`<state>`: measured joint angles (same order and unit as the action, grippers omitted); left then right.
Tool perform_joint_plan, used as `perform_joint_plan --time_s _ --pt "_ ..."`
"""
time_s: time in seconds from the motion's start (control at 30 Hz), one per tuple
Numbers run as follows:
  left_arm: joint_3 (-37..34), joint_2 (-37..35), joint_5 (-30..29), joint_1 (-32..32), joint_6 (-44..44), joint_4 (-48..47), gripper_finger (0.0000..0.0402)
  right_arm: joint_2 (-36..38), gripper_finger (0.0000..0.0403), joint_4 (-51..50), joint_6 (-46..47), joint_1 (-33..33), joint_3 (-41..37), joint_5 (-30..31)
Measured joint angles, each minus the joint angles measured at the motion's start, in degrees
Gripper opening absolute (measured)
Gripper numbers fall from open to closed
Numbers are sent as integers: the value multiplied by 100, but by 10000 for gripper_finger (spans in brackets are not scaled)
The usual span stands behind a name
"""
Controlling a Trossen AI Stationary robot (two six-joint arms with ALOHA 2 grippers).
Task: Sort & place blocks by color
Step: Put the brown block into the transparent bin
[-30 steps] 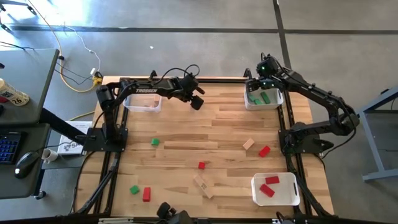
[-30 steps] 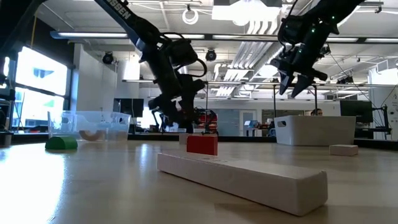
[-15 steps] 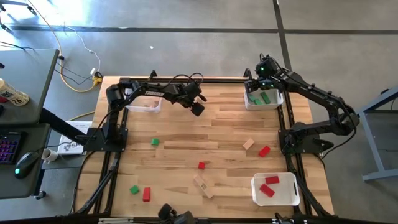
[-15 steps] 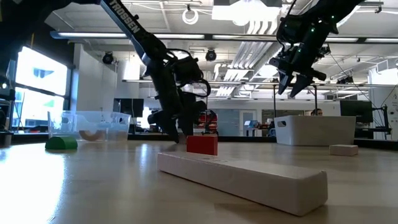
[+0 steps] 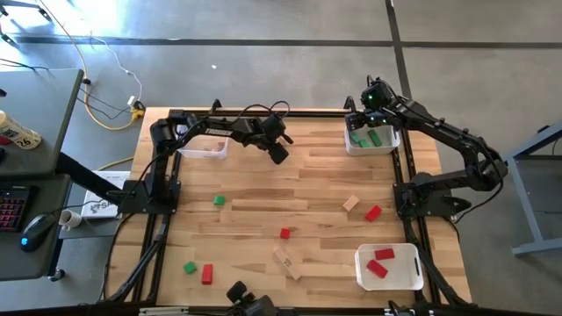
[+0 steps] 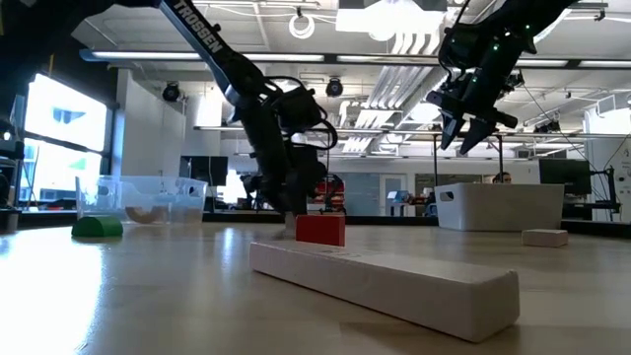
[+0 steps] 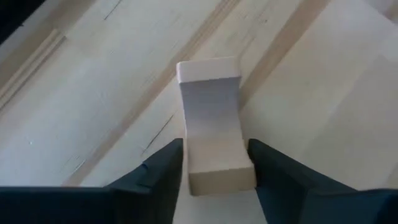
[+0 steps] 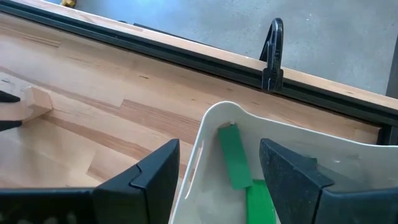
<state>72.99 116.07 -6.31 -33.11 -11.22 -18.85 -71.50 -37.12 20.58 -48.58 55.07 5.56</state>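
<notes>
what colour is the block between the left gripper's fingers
Plain tan wood, unpainted. The block between the left gripper fingers shows best in the left wrist view.

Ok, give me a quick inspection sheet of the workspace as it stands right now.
Surface: wooden table, flat.
Job's things: loose blocks: red, green, tan bar; green bars in the far right bin, red in the near bin.
Clutter: nothing seen.
Grippers: left claw shut on a tan block; right claw open over the far right bin.
Cables: wires on the floor.
Surroundings: desk with mouse.
</notes>
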Motion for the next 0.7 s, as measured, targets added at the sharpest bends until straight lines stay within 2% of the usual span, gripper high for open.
perform_joint_plan --time_s 0.2,0.47,0.7 --pt "0 -5 133 -25 137 -35 104 0 209 -4 -4 0 0 0" --pt "-3 -76 679 -29 -102 -158 104 0 209 -7 -112 90 -2 -5" --pt "-7 -598 508 -30 -101 -577 104 0 209 -13 -136 468 -2 10"
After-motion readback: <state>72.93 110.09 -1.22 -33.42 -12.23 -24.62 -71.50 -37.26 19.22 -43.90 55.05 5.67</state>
